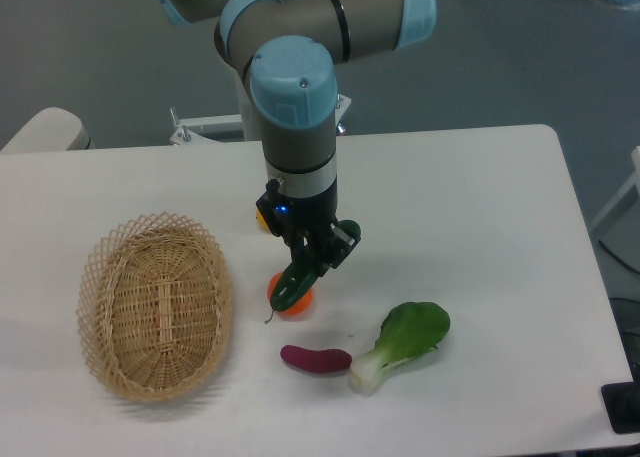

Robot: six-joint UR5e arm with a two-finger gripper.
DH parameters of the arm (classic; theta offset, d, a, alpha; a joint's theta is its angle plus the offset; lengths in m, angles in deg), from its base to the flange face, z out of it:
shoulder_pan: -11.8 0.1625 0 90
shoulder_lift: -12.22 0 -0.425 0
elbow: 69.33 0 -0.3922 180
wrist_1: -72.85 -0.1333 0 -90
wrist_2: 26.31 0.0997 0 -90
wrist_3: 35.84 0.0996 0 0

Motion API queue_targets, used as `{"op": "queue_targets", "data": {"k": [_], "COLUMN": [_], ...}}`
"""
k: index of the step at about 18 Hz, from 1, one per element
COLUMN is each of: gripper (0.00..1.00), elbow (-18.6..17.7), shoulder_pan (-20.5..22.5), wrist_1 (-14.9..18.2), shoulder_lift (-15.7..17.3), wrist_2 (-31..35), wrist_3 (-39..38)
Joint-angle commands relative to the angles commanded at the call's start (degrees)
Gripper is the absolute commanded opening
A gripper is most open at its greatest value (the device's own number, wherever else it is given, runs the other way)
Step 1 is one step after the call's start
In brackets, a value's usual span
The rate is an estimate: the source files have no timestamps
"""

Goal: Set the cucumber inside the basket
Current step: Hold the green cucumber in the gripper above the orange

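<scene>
The dark green cucumber (296, 281) hangs tilted in my gripper (318, 254), its lower end over an orange fruit. The gripper is shut on the cucumber's upper half and holds it well above the table, near the middle. The large oval wicker basket (96, 277) lies on the table to the left of the gripper, about a hand's width from the cucumber's lower end. The basket looks empty.
An orange fruit (295, 305) lies under the cucumber's tip. A purple eggplant (315, 358) and a bok choy (405, 339) lie in front and to the right. A small orange-yellow item (263, 217) sits behind the gripper.
</scene>
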Motion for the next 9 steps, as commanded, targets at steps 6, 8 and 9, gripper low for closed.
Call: {"op": "queue_targets", "data": {"k": [6,8,9], "gripper": [0.06,0.06,0.06], "elbow": [-0.5,-1.1,-1.3], "shoulder_pan": [0.0,-0.1,-0.1], "wrist_1": [0.1,0.1,0.1], "shoulder_lift": [0.0,0.1,0.0], "wrist_2": [0.3,0.3,0.3], "wrist_3": [-0.1,-0.1,-0.1]}}
